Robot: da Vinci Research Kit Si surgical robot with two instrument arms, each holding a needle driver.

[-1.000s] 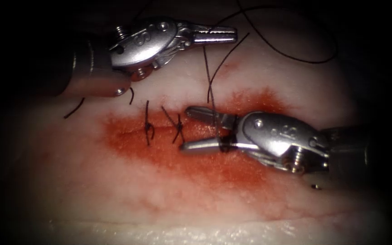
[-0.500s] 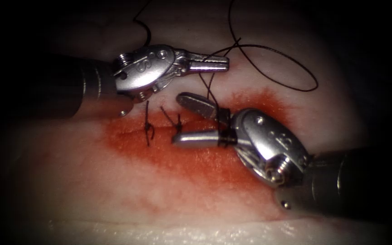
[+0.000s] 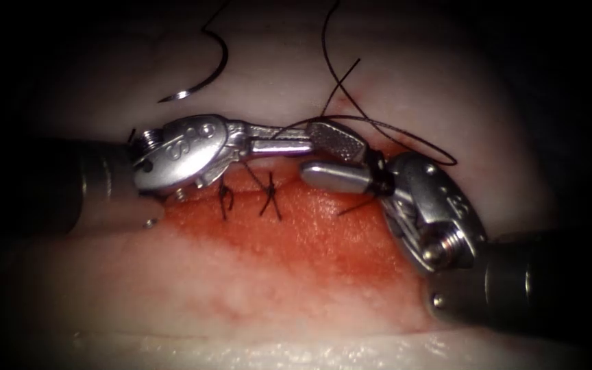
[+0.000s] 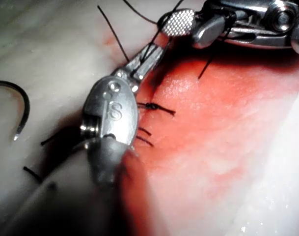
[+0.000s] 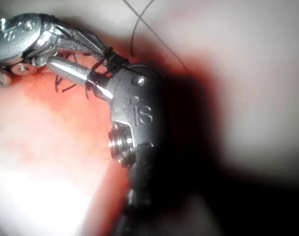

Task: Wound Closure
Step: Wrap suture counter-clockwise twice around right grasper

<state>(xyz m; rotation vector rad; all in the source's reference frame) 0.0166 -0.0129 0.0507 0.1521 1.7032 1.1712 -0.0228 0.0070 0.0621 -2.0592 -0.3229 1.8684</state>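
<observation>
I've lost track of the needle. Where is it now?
In the endoscope view the needle lies free on the tissue, above and left of the left tool, held by neither tool.

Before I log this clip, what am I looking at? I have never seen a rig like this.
This is a bench surgery robot practising on pork belly, the tissue, which has a cut ringed by red fluid. One picture looks down from above and in front; the other two come from small cameras riding on each arm.

The left tool comes in from the left, its fingers shut on the dark thread. The right tool has its fingers open, with thread wrapped around its neck.

Two finished knots sit across the cut. The curved needle lies loose on the tissue above the left tool, held by neither tool and not in the tissue.
</observation>
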